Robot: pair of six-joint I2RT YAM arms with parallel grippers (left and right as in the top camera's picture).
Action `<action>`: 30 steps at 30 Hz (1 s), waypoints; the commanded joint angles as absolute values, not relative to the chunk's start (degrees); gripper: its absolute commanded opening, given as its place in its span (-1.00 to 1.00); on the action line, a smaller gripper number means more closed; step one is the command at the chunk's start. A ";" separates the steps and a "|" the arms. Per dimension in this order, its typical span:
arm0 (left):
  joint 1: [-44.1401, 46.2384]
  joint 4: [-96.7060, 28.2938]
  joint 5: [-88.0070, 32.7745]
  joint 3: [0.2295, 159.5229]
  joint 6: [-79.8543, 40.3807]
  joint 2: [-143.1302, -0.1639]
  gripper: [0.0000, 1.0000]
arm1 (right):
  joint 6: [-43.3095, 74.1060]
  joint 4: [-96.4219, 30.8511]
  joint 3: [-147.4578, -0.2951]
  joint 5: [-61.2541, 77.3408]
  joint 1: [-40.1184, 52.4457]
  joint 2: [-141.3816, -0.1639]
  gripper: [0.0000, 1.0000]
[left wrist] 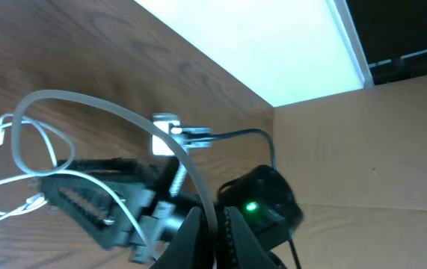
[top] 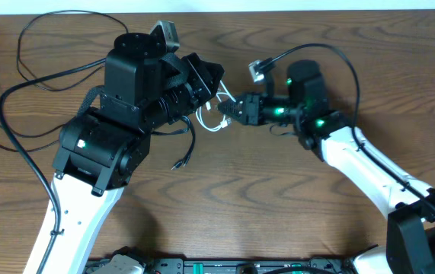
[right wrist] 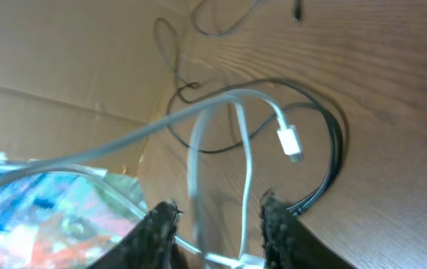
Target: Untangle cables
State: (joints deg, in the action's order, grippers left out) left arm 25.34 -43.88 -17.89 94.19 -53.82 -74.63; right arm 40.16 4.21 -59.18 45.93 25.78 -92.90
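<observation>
A thin white cable (top: 212,116) hangs in loops between my two grippers near the table's middle. My left gripper (top: 215,90) is shut on it; in the left wrist view the white cable (left wrist: 86,104) arches up from the closed jaws (left wrist: 214,228) and curls left, where its small plug ends show. My right gripper (top: 229,111) stands open, with two white strands (right wrist: 243,149) passing between its fingers (right wrist: 161,224) untouched. A white plug (right wrist: 289,142) dangles above the wood. Black cables (right wrist: 334,153) lie on the table beneath. A black cable end (top: 182,160) hangs below the left arm.
Long black cables (top: 49,46) loop across the table's upper left. The bulky left arm (top: 118,114) covers much of the centre-left. Brown cardboard walls (left wrist: 363,149) stand beside the table. The right arm (top: 369,167) runs off to the lower right.
</observation>
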 commanded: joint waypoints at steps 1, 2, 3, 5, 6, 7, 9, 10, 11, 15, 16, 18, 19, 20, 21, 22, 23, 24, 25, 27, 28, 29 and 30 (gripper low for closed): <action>25.47 -43.83 -18.83 94.59 -54.11 -74.85 -0.85 | 39.03 3.64 -59.53 38.89 28.05 -92.49 -0.43; 25.47 -43.88 -18.83 94.59 -54.08 -74.85 -0.85 | 38.48 3.64 -59.53 37.67 28.40 -92.49 -0.60; 25.47 -43.88 -18.83 94.59 -54.08 -74.85 -0.85 | 38.48 3.42 -59.53 36.64 28.40 -92.49 -0.74; 25.47 -44.12 -18.83 94.59 -54.08 -74.85 -0.85 | 38.48 1.89 -59.53 33.98 27.99 -92.49 -0.98; 25.45 -44.40 -18.81 94.59 -54.02 -74.85 -0.85 | 38.48 0.56 -59.53 32.21 27.64 -92.49 -0.97; 25.45 -44.80 -18.76 94.59 -53.69 -74.85 -0.85 | 38.48 -0.82 -59.53 30.59 27.22 -92.49 -0.97; 25.28 -46.02 -17.85 94.59 -53.67 -74.85 -0.85 | 38.50 -4.84 -59.53 26.06 26.02 -92.49 -0.97; 25.10 -47.27 -16.25 94.59 -53.67 -74.83 -0.85 | 38.52 -7.31 -59.53 23.38 25.06 -92.49 -0.97; 24.95 -48.42 -14.55 94.59 -53.67 -74.83 -0.85 | 38.57 -9.02 -59.53 21.89 24.27 -92.49 -0.97; 24.38 -54.13 -5.41 94.59 -53.69 -74.85 -0.85 | 38.76 -14.94 -59.51 21.47 19.38 -92.49 -0.97; 24.38 -55.09 -3.68 94.59 -53.69 -74.85 -0.85 | 38.92 -15.77 -59.53 21.91 18.17 -92.49 -0.97; 24.38 -56.55 -1.26 94.56 -53.69 -74.85 -0.85 | 39.18 -16.47 -59.53 24.18 15.84 -92.49 -0.98; 24.38 -56.86 -0.80 94.56 -53.69 -74.87 -0.85 | 39.18 -16.45 -59.53 25.47 14.83 -92.49 -0.97; 24.38 -56.93 -0.82 94.56 -53.69 -74.87 -0.85 | 39.64 -16.27 -59.53 27.16 13.65 -92.49 -0.97; 24.38 -56.86 -0.84 94.56 -53.69 -74.87 -0.85 | 39.92 -16.21 -59.53 28.03 13.19 -92.49 -0.97; 24.40 -56.36 -1.17 94.56 -53.67 -74.85 -0.85 | 40.25 -15.94 -59.53 30.35 12.53 -92.49 -0.98; 24.38 -56.07 -1.74 94.56 -53.65 -74.85 -0.85 | 40.23 -15.86 -59.53 31.16 12.38 -92.49 -0.97; 24.38 -54.24 -4.16 94.56 -51.90 -74.83 -0.85 | 40.21 -15.90 -59.53 31.97 12.36 -92.49 -0.98; 24.38 -52.77 -5.76 94.56 -50.04 -74.83 -0.85 | 40.21 -16.08 -59.53 31.99 12.43 -92.49 -0.98; 24.38 -50.04 -9.04 94.56 -46.85 -74.83 -0.85 | 40.16 -16.29 -59.53 31.99 12.47 -92.49 -0.97; 24.38 -49.04 -10.33 94.56 -46.02 -74.83 -0.85 | 40.14 -16.32 -59.53 32.01 12.47 -92.49 -0.95; 24.38 -48.49 -11.03 94.56 -45.76 -74.83 -0.85 | 39.99 -16.32 -59.53 32.12 12.45 -92.49 -0.87; 24.38 -48.25 -11.42 94.56 -45.65 -74.83 -0.86 | 40.01 -16.32 -59.53 32.12 12.45 -92.49 -0.81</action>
State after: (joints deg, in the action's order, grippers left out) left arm 24.73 -49.32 -7.22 94.19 -50.00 -74.70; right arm 39.83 -16.08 -59.18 30.44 12.40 -92.90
